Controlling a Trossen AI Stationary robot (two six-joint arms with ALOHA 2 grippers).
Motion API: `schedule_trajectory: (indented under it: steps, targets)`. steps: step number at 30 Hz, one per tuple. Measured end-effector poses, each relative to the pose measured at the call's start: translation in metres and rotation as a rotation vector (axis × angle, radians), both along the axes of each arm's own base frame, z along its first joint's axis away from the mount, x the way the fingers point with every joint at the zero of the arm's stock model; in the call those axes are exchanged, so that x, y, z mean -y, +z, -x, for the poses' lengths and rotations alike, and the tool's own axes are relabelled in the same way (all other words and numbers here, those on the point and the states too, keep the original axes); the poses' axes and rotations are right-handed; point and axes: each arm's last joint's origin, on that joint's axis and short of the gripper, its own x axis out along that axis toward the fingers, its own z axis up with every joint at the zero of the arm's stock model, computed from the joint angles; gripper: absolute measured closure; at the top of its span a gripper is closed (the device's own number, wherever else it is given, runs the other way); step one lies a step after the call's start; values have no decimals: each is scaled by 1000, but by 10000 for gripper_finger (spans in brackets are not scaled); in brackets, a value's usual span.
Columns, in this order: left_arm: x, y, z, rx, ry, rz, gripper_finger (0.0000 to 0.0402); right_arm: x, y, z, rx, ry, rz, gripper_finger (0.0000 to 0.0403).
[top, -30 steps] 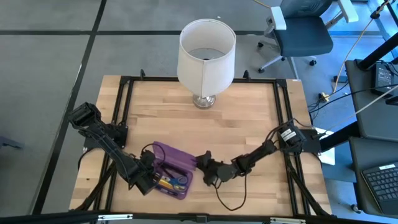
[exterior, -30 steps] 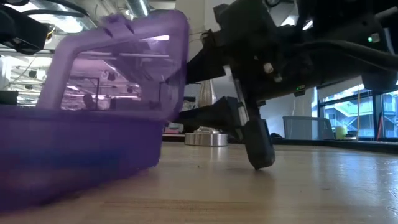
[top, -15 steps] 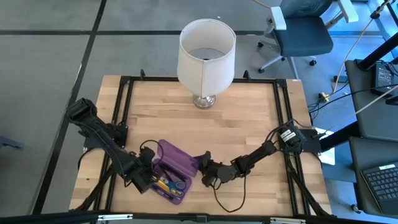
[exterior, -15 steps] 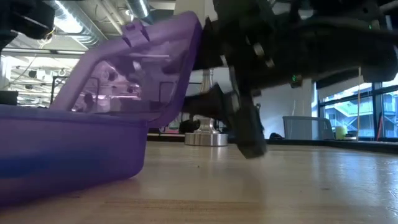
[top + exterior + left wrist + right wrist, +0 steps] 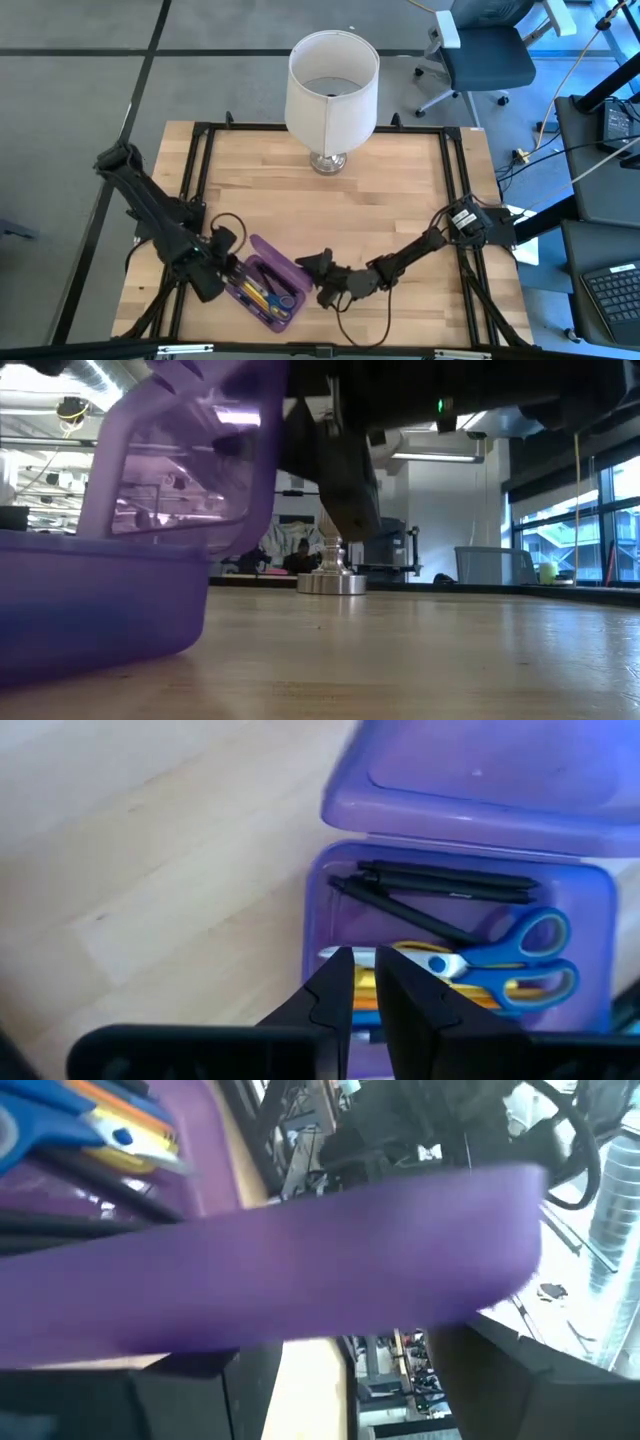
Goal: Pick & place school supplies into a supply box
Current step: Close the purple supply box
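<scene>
- Lying near the front edge of the light wooden table (image 5: 400, 190), the flat translucent purple plastic supply box (image 5: 262, 285) sits with its hinged lid (image 5: 273, 256) raised, between the two arms.
- Inside the box, the left wrist view shows three thin black pens (image 5: 445, 880), a small pair of blue-handled scissors (image 5: 510, 955) and yellow and orange pencils (image 5: 480, 988) partly under the scissors.
- No pen or pencil is seen loose on the table in the high view, so the collecting part seems finished; this is a judgement, because the arms hide some of the wood.
- The left gripper (image 5: 207, 282) is at the left end of the box, just beside its rim; its two dark fingers (image 5: 335, 995) are almost together and hold nothing.
- The right gripper (image 5: 320, 270) is at the right side of the box, at the lid. Its jaws are apart, with the purple lid edge (image 5: 280, 1270) lying across them; it is not clear if they press on it.
- What is probably left is only to lower the lid and shut the box.
- A white-shaded lamp on a metal foot (image 5: 332, 90) stands at the far side of the table, well apart from the work.
</scene>
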Motion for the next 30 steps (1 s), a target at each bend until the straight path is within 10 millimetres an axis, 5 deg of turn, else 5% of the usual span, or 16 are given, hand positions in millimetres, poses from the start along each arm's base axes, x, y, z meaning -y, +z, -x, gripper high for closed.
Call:
schedule_trajectory:
  steps: [15,18,24,30]
  targets:
    - [-33,44,31,201,-54,-7,362,-28,30,-8,95,151,-117,164]
    - [-35,46,32,226,-53,-24,362,-34,35,-8,133,198,-292,164]
    - [-23,31,23,145,-68,-64,366,-39,41,-10,208,186,-919,164]
    - [-7,7,13,-9,-100,-102,365,-41,31,-11,51,256,-1167,164]
